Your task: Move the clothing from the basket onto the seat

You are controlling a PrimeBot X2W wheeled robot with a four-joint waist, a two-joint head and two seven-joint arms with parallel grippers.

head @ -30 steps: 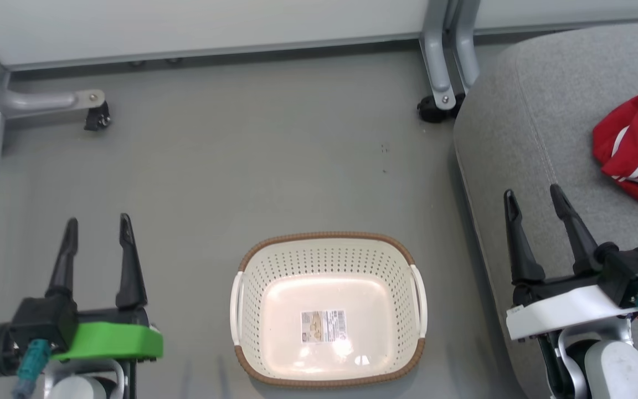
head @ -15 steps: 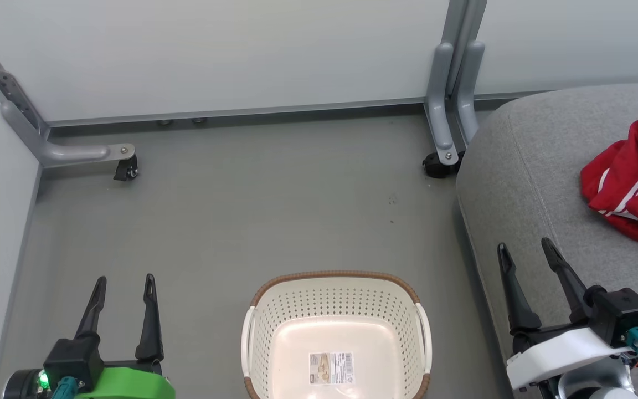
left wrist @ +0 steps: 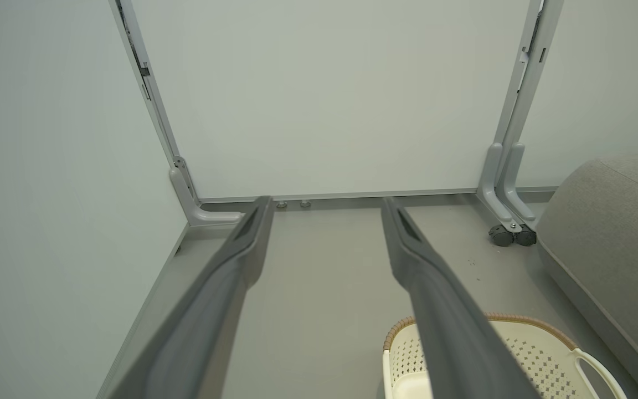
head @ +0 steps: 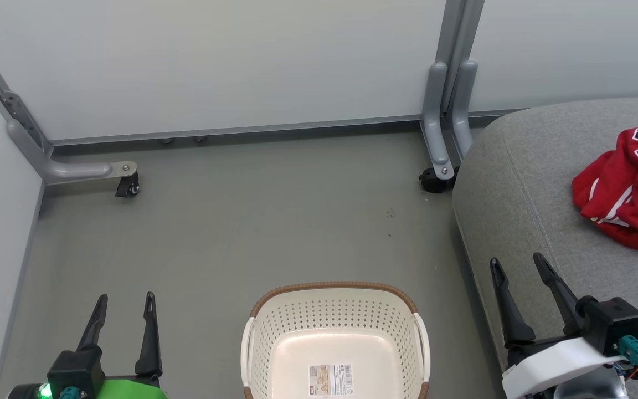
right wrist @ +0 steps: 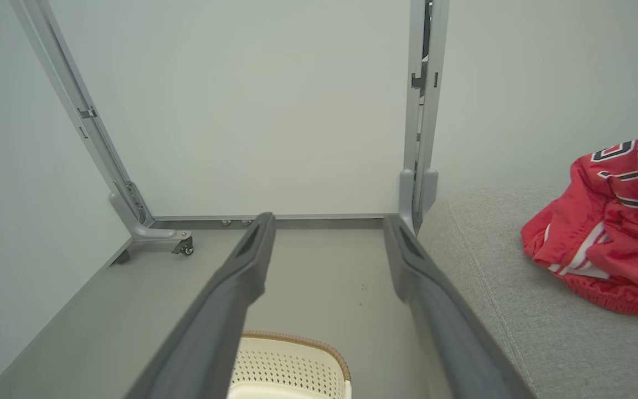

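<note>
Smooth grey floor (head: 241, 238) takes up the middle of the head view, closed in by pale partition panels (head: 241, 61). Nearest you, at the lower left of the frame, the left gripper (head: 126, 297) hangs over bare floor, its two dark fingers spread wide with nothing between them. At bottom centre sits the cream-white perforated plastic basket (head: 334, 286) with its brown woven-look rim. You can see its smooth bottom and the barcode sticker (head: 330, 379) on it.

At the lower right, the right gripper (head: 516, 259) is also spread wide and holds nothing. Its fingers are over the left edge of the large grey woven-fabric seat (head: 524, 183), and a strip of floor separates it from the basket.

Higher on the right, the clothing (head: 626, 188) lies on the seat as a crumpled bright red heap with white stripes and white-and-black numerals. The frame's right edge cuts it off, and it is well apart from both grippers.

Farther up, grey metal partition legs (head: 443, 127) come down just beside the seat's rounded corner, with a black castor (head: 431, 182) at their base. You cannot tell whether it touches the cushion. At the left, a grey metal foot (head: 83, 169) juts onto the floor, well apart from the left gripper.
</note>
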